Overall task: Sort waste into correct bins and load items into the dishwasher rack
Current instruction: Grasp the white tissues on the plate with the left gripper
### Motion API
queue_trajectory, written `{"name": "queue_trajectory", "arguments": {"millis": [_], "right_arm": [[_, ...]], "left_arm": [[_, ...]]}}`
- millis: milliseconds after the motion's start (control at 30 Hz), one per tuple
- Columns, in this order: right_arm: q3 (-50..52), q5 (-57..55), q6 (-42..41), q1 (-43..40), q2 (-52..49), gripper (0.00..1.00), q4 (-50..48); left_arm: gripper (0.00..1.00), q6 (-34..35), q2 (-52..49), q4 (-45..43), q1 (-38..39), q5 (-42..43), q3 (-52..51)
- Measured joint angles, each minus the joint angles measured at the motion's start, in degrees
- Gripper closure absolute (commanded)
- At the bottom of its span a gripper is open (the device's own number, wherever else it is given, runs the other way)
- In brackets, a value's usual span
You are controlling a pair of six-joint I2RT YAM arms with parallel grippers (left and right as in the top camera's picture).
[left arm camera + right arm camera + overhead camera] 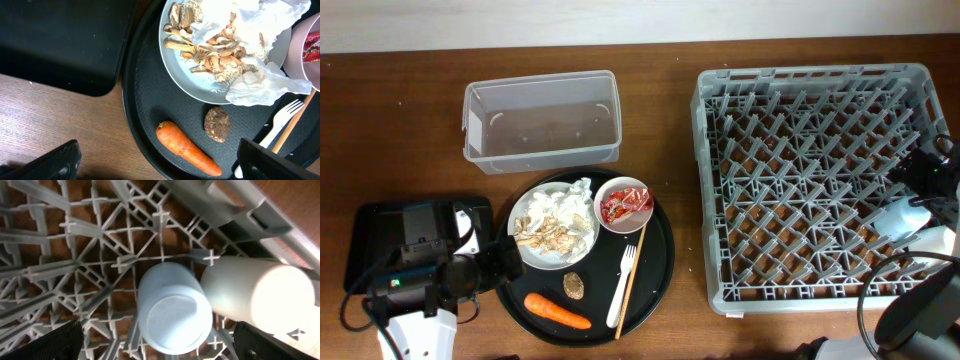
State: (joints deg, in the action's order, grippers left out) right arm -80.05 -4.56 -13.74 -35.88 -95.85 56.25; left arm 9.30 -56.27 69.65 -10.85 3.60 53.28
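Note:
The round white plate (555, 235) holds crumpled napkins (250, 30) and beige food scraps (210, 50). The small bowl (623, 205) holds the red-and-white wrapper (625, 203). The white fork (625, 285), carrot (187, 148) and brown lump (217, 124) lie on the round black tray (655, 270). My left gripper (160, 167) is open and empty over that tray's left rim, next to the carrot. My right gripper (165, 350) is open over the grey rack (810, 170), its fingers either side of the upturned light blue cup (172, 307). The white cup (255, 295) stands beside it.
The clear tub (540, 120) stands behind the round tray. The flat black tray (380, 235) lies at the left, partly under my left arm, and shows in the left wrist view (60, 45). A thin wooden stick (632, 275) lies beside the fork.

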Motion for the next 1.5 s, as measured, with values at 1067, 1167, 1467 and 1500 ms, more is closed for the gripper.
{"name": "queue_trajectory", "arguments": {"millis": [1067, 1167, 1467, 1500], "right_arm": [[-2.67, 12.07, 8.44, 36.2, 12.7, 0.02, 17.07], [-2.67, 11.87, 8.46, 35.69, 12.68, 0.02, 17.07], [-2.67, 11.87, 8.61, 35.69, 12.66, 0.02, 17.07], [-2.67, 11.87, 8.63, 35.69, 12.66, 0.02, 17.05]], "left_arm": [[0.01, -0.52, -27.65, -11.52, 19.85, -1.73, 11.85], [0.01, -0.66, -32.85, -15.39, 19.89, -3.76, 12.31], [0.34, -1.14, -40.52, -21.09, 19.89, -7.1, 12.33], [0.42, -0.98, -41.03, -21.09, 19.89, -7.32, 12.33]]}}
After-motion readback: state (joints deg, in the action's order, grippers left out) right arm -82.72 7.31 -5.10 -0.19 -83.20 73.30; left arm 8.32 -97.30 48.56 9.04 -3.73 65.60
